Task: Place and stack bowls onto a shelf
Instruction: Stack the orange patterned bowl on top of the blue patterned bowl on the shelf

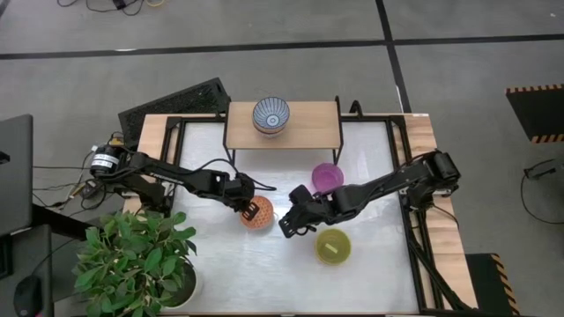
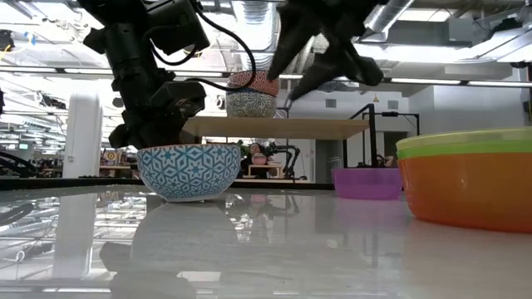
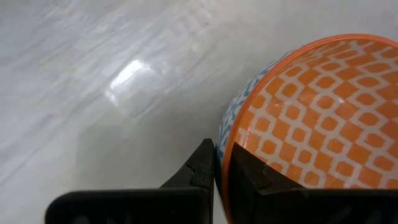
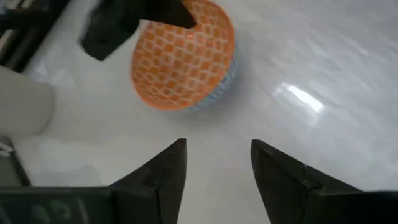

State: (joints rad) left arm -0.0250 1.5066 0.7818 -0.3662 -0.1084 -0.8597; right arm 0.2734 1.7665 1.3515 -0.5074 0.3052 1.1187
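**Left gripper pinching the rim of the orange patterned bowl in front of the shelf**

The shelf (image 1: 308,132) stands at the far side of the white tabletop (image 1: 229,264) and serves as the landmark. On its plank, toward its left half, sits the blue-grey patterned bowl (image 1: 271,115). In front of the shelf, the orange patterned bowl (image 1: 257,213) rests on the tabletop. The left gripper (image 1: 244,203) has its fingers closed on this bowl's rim, one finger (image 3: 200,171) outside the wall and the other inside. The right gripper (image 1: 290,226) hovers just beside that bowl, its fingers (image 4: 163,171) spread apart and empty. The plain purple bowl (image 1: 327,177) lies just in front of the shelf's right end; the olive-yellow bowl (image 1: 333,246) lies farther forward.
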